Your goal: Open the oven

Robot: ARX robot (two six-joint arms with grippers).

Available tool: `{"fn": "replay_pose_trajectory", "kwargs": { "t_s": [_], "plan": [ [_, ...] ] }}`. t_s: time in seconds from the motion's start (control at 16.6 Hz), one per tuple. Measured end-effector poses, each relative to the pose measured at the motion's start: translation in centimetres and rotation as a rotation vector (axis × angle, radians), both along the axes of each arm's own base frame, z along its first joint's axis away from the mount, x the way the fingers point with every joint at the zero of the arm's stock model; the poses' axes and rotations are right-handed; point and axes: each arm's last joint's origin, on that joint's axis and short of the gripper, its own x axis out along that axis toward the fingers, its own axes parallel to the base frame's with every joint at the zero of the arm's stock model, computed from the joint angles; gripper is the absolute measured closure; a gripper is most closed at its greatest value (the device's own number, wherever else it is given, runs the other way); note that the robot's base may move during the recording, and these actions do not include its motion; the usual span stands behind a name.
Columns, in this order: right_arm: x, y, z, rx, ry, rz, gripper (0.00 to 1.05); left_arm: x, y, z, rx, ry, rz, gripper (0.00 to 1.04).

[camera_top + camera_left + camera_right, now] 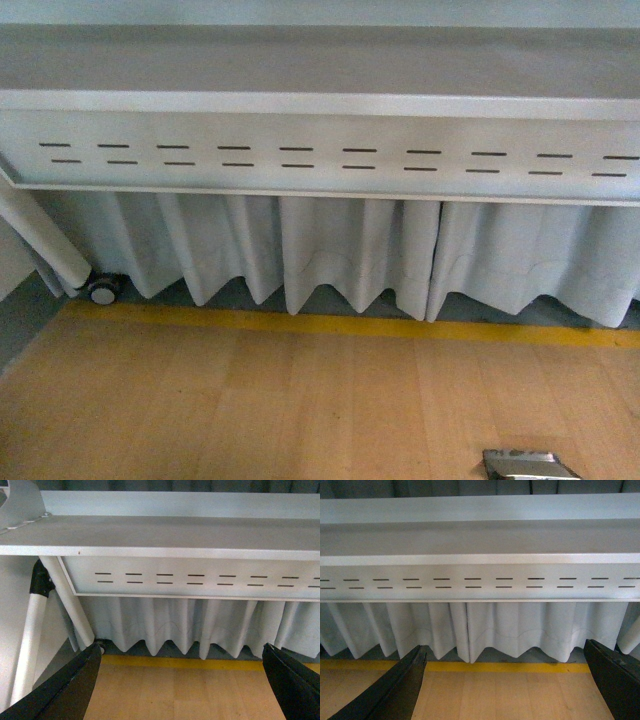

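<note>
The oven isn't showing in any of your three views right now, so you cannot tell where it is sitting. Your left gripper [181, 652] is hanging open, its two dark fingers [65, 690] spreading wide with nothing between them. Your right gripper [504, 650] is doing the same, its fingers [390, 692] standing far apart and holding nothing.

Both wrist cameras are looking past those fingers at a white table, a curtain and a strip of floor.

In the front view, the white table [320, 103] is running across the upper part of the frame. A slotted panel [320, 160] is sitting just under its edge, and a pale pleated curtain [350, 250] is hanging below that through the middle. A yellow line [320, 325] is crossing the frame just below the curtain's hem, and the wooden floor [250, 410] is filling the lower part.

At the left edge, a white table leg [45, 245] is slanting down to a small caster [102, 290]. At the bottom edge toward the right, a small silvery object [528, 465] is poking in, and you cannot tell what it is.
</note>
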Motion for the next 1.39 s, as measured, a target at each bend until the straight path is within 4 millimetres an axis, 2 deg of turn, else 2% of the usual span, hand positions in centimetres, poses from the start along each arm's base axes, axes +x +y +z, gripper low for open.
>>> {"fn": "replay_pose_trajectory", "kwargs": {
  "t_s": [1.39],
  "plan": [
    [0.0, 0.0, -0.01, 0.002, 0.002, 0.0, 0.06, 0.0, 0.0, 0.0, 0.001, 0.0, -0.001, 0.07]
  ]
}}
